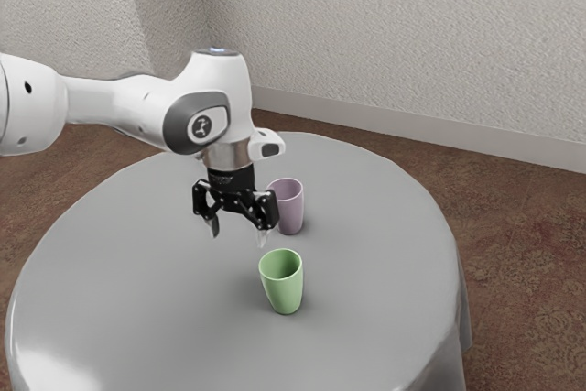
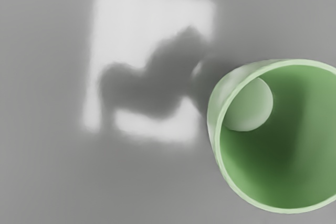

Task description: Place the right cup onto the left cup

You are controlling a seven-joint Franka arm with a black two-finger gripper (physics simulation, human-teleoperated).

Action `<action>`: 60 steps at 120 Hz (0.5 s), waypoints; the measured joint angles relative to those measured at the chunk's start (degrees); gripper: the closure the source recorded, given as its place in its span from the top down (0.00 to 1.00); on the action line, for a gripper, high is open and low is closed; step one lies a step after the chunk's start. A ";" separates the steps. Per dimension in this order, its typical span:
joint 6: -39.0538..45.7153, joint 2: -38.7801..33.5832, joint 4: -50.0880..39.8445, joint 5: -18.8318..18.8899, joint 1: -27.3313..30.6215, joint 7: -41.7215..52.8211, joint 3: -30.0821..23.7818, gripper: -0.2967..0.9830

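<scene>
"Above the grey table [image 1: 165,272], how should the green cup [image 1: 283,287], presumably the right one, be taken?"

"The claw [image 1: 238,233] should first be centred over it, then lowered straight, so that nothing is knocked; the cup should be gripped gently and kept upright for stacking on the purple cup [image 1: 290,209]."

"Is anything held?"

"Nothing: the fingers [image 1: 213,225] are parted. The green cup is stood upright, below the claw and towards the exterior view's right, untouched."

Green cup [image 2: 278,166] partly beyond wrist view's edge
</scene>
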 joint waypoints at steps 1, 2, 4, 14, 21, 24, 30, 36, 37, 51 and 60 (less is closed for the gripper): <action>0.01 0.09 0.05 0.01 0.01 -0.02 0.00 0.77; 0.02 0.18 0.10 0.00 0.02 -0.05 0.00 0.77; 0.04 0.32 0.20 0.00 0.03 -0.09 0.00 0.77; 0.13 1.56 1.19 0.04 0.00 -0.29 -0.01 0.77; 0.15 2.23 1.91 0.06 -0.22 -0.42 -0.01 0.77; 0.16 2.46 2.16 0.06 -0.34 -0.47 -0.01 0.77; 0.17 2.76 2.43 0.07 -0.60 -0.57 -0.01 0.77; 0.18 3.04 2.53 0.07 -0.75 -0.66 -0.01 0.77; 0.19 3.07 2.54 0.07 -0.76 -0.67 -0.01 0.77; 0.42 3.57 2.59 0.08 -0.80 -0.85 -0.01 0.77; 0.62 4.21 2.59 0.08 -0.80 -0.94 -0.01 0.77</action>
